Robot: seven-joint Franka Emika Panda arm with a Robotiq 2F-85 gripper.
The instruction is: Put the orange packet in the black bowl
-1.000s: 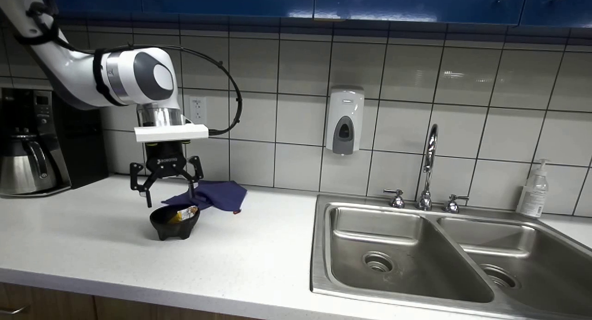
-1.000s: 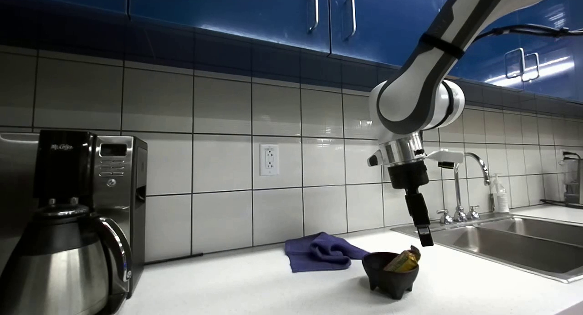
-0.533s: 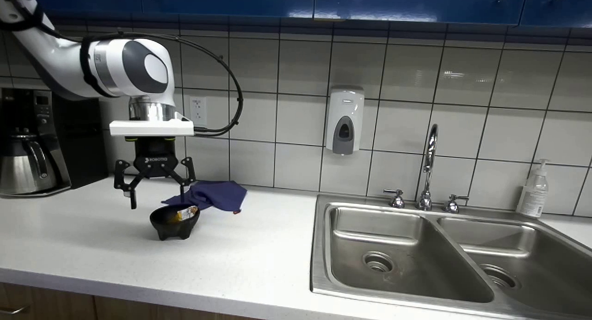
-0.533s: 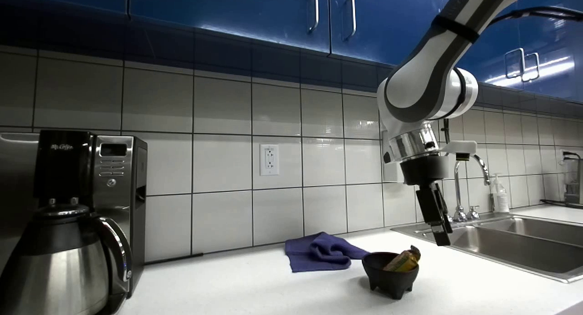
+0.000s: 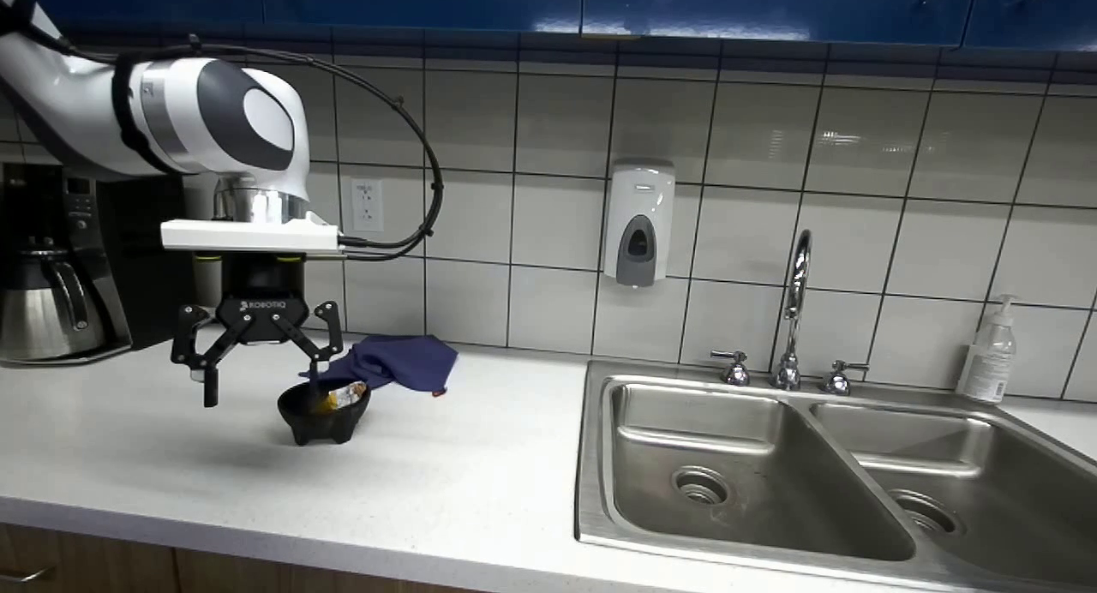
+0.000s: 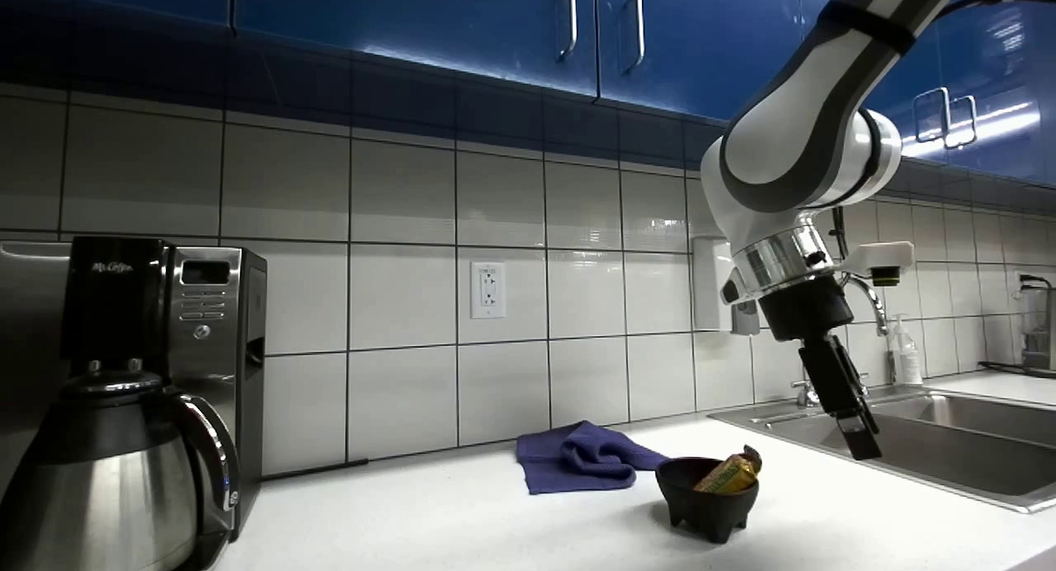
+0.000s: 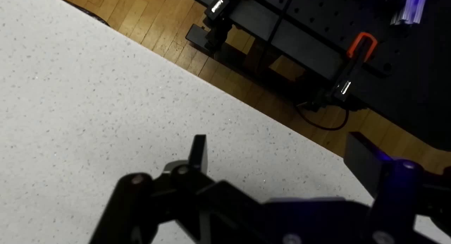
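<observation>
The black bowl [image 5: 317, 426] stands upright on the white counter; it also shows in an exterior view [image 6: 708, 512]. The orange-yellow packet [image 5: 349, 395] lies inside it. In an exterior view the packet [image 6: 730, 475] leans tilted, its end sticking over the rim. My gripper [image 5: 262, 389] is open and empty above the counter, pointing down. One finger overlaps the bowl in that view, but in an exterior view the gripper [image 6: 861, 439] is well apart from the bowl. In the wrist view the open gripper [image 7: 278, 156] has only counter between its fingers; bowl and packet are out of that view.
A purple cloth [image 5: 403, 363] lies behind the bowl near the tiled wall. A coffee maker [image 6: 219, 332] stands at one end of the counter, a steel sink [image 5: 591, 464] and faucet [image 5: 797, 293] at the other. The wrist view shows the counter edge [image 7: 225, 92] and a black table [image 7: 317, 29].
The open gripper has moved away from the bowl, left in an exterior view and right in an exterior view. The bowl, packet and cloth have not moved.
</observation>
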